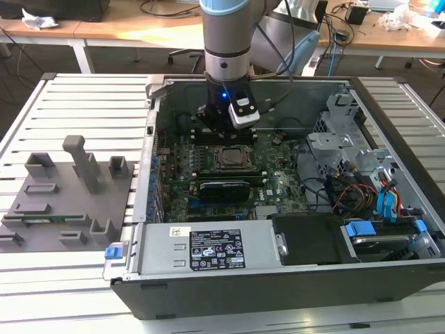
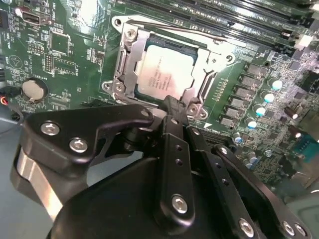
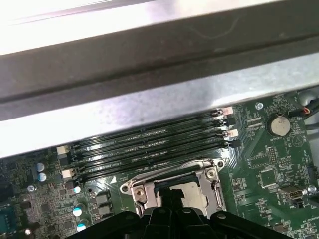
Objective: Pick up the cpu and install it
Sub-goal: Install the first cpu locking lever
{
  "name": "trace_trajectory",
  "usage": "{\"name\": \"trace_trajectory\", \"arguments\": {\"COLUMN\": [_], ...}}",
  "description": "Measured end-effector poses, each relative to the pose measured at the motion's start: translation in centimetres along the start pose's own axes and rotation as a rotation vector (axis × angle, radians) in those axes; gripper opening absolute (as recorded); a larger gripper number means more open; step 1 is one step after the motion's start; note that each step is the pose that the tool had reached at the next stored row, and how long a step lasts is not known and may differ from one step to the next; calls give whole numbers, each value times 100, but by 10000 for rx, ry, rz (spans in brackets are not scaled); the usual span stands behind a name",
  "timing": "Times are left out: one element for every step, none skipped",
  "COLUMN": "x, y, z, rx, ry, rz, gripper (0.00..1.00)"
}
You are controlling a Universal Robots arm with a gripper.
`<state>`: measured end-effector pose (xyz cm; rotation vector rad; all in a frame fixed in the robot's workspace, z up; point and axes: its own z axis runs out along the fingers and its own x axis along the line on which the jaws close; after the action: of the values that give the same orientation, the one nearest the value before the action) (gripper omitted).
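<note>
open case | cpu seated in socket | jaws just beside

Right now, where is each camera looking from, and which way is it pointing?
Exterior view: sits off the arm, above and in front of the open computer case, looking down into it; the arm hangs over the motherboard.
Second wrist view: rides on the arm, looking past the black claw at the cpu in its socket frame.
First wrist view: rides on the arm, facing the memory slots and case wall; claw parts show.
Shared: both wrist views show the cpu, socket frame and coin battery.
</note>
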<state>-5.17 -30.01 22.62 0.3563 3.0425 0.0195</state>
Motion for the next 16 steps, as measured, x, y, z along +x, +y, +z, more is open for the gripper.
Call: {"name": "trace_trajectory", "arguments": {"x": [-7, -13, -18, -21, -25, -27, -31, -35, -42, -61, -78, -93, -110, -116, -127, -137], "y": [1, 3, 4, 5, 6, 7, 8, 8, 10, 13, 13, 11, -4, -20, -64, -101], "z": [1, 2, 3, 5, 7, 9, 14, 16, 19, 23, 26, 28, 29, 29, 30, 29], "rx": [-3, -11, -23, -34, -51, -64, -92, -103, -112, -125, -130, -133, -135, -136, -137, -138], "ry": [0, 2, 5, 10, 14, 17, 25, 29, 32, 36, 39, 43, 49, 50, 49, 50], "rz": [-34, -130, -283, -450, -661, -834, -1192, -1347, -1477, -1632, -1689, -1729, -1768, -1781, -1801, -1818], "gripper": [11, 11, 11, 11, 11, 11, 11, 11, 11, 11, 11, 11, 11, 11, 11, 11]}}
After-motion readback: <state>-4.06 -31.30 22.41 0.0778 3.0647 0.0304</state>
